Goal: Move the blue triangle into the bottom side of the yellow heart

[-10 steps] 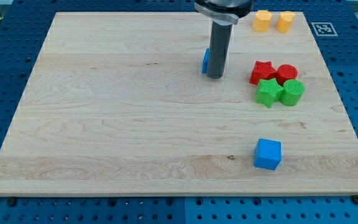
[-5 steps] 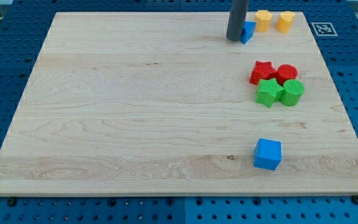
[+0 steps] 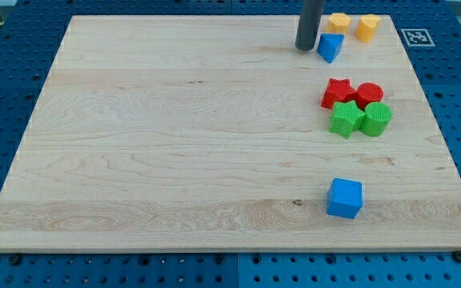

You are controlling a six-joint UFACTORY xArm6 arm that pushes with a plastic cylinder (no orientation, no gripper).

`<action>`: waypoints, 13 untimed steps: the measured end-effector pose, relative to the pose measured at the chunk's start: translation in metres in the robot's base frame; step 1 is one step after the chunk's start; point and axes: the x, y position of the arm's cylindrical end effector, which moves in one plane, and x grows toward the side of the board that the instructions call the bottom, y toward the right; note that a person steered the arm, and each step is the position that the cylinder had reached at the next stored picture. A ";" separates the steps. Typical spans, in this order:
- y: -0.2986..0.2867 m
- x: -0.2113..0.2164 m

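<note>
The blue triangle (image 3: 330,46) lies near the top right of the wooden board (image 3: 174,144). It sits just below the left one of two yellow blocks (image 3: 338,22) and touches or nearly touches it. The second yellow block (image 3: 366,26) is to its right. The right one of the two is the heart. My tip (image 3: 306,49) stands right at the triangle's left side, touching it or almost so.
A red star (image 3: 338,92), a red cylinder (image 3: 369,94), a green star (image 3: 346,118) and a green cylinder (image 3: 377,118) are clustered at the right. A blue cube (image 3: 345,198) sits at the lower right.
The rod pushed the blue triangle from the upper middle up and right to the yellow blocks. In the last half second the triangle slid slightly right and down; the tip barely moved.
</note>
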 end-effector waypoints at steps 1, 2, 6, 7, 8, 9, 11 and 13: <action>0.036 0.003; 0.071 0.002; 0.105 0.046; 0.129 0.055; 0.142 0.046; 0.131 0.031; 0.122 0.067; 0.114 0.017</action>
